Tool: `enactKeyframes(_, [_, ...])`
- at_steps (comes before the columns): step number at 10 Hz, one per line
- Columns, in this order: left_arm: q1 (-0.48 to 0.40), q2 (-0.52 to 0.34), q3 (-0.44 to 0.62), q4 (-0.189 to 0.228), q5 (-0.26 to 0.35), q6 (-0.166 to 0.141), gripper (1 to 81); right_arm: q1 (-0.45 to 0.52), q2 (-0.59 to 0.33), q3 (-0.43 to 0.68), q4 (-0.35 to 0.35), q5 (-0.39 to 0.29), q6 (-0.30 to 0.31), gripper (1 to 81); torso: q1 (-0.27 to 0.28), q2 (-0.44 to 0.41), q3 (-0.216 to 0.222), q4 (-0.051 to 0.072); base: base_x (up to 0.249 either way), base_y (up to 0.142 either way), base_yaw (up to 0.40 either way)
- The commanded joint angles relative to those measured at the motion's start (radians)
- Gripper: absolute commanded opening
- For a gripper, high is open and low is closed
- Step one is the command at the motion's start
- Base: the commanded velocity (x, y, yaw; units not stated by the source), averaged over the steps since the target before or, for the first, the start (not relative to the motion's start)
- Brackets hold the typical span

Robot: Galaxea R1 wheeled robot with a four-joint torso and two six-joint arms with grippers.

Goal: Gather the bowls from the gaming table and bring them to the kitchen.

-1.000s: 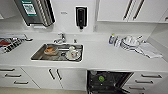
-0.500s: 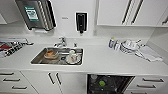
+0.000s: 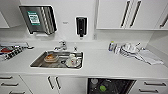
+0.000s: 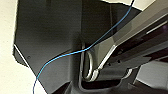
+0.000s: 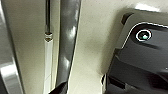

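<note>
Facing the kitchen counter (image 3: 105, 65) squarely — a stance suited, I judge, to setting things down. A lime green bowl (image 3: 102, 88) sits low in a dark open compartment under the counter; dishes fill the sink (image 3: 37, 63). Neither gripper's state can be told.

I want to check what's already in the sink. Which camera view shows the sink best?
The head view: the steel sink sits inset in the white countertop, with dishes visible inside. The left and right wrist views give close-ups of dark robot parts and pale surfaces, with no recognisable sink.
</note>
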Motion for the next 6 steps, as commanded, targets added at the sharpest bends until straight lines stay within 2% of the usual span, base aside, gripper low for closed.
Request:
enactKeyframes(1, [0.003, -0.002, 0.004, -0.003, 0.056, 0.000, 81.1, 0.089, -0.011, -0.046, 0.046, -0.067, 0.004, 81.1, 0.061, -0.094, 0.000, 0.000, 0.000, 0.000, 0.000])
enactKeyframes(2, [0.004, -0.004, 0.004, -0.003, 0.059, -0.002, 81.1, 0.103, 0.004, -0.069, 0.047, -0.067, 0.008, 81.1, 0.021, -0.034, 0.000, 0.000, 0.000, 0.000, 0.000])
enactKeyframes(3, [0.003, -0.004, 0.004, -0.003, 0.062, -0.002, 81.1, 0.125, 0.014, -0.079, 0.047, -0.067, 0.022, 81.1, 0.039, -0.064, 0.000, 0.000, 0.000, 0.000, 0.000])
enactKeyframes(6, [0.003, -0.004, 0.004, -0.003, 0.081, -0.002, 81.1, 0.229, 0.026, -0.054, 0.047, -0.067, 0.059, 81.1, 0.050, -0.087, 0.001, 0.000, 0.000, 0.000, 0.000])
